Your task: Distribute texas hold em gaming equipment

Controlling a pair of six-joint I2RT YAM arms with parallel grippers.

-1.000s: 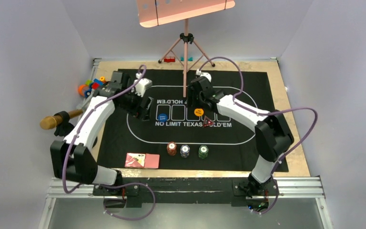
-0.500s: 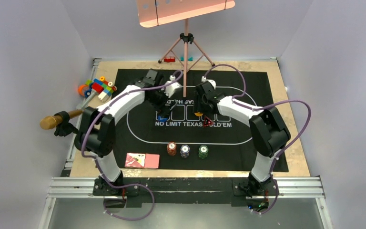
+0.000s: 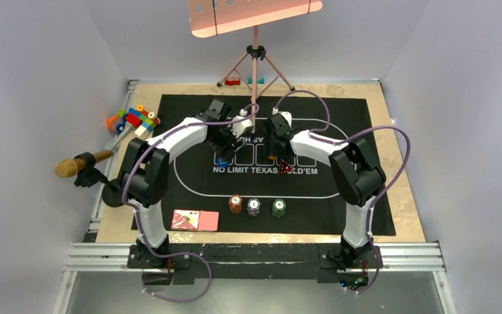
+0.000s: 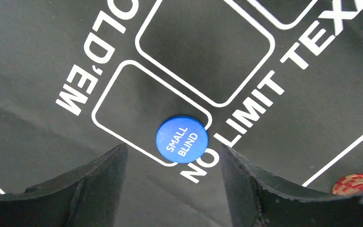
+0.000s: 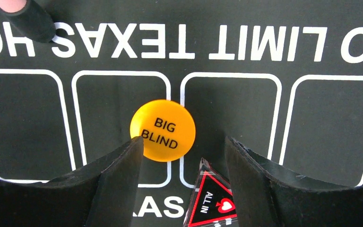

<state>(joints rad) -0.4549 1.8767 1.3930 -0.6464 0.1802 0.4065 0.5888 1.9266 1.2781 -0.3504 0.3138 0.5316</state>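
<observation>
My left gripper (image 4: 173, 147) (image 3: 223, 150) hangs open just above the mat. The blue "SMALL BLIND" button (image 4: 182, 140) lies flat just ahead of its tips, touched by neither finger. My right gripper (image 5: 184, 139) (image 3: 278, 152) is open too. The orange "BIG BLIND" button (image 5: 162, 130) lies at its left fingertip, and the dark red-edged "ALL IN" triangle (image 5: 212, 203) (image 3: 285, 168) sits between the fingers. Red (image 3: 235, 204), grey (image 3: 253, 207) and green (image 3: 279, 208) chip stacks stand in a row near the front. Pink-backed cards (image 3: 195, 220) lie at the front left.
The black printed mat (image 3: 170, 190) covers the wooden table. Toy blocks (image 3: 134, 119) and a wooden-handled tool (image 3: 78, 165) sit off its left edge. A tripod (image 3: 255, 65) stands at the back centre, with one foot (image 5: 28, 21) on the mat close to both wrists.
The left arm swung right from the mat's left side to over the blue button, and its jaws narrowed. The right gripper shifted slightly right and toward the front, over the orange button.
</observation>
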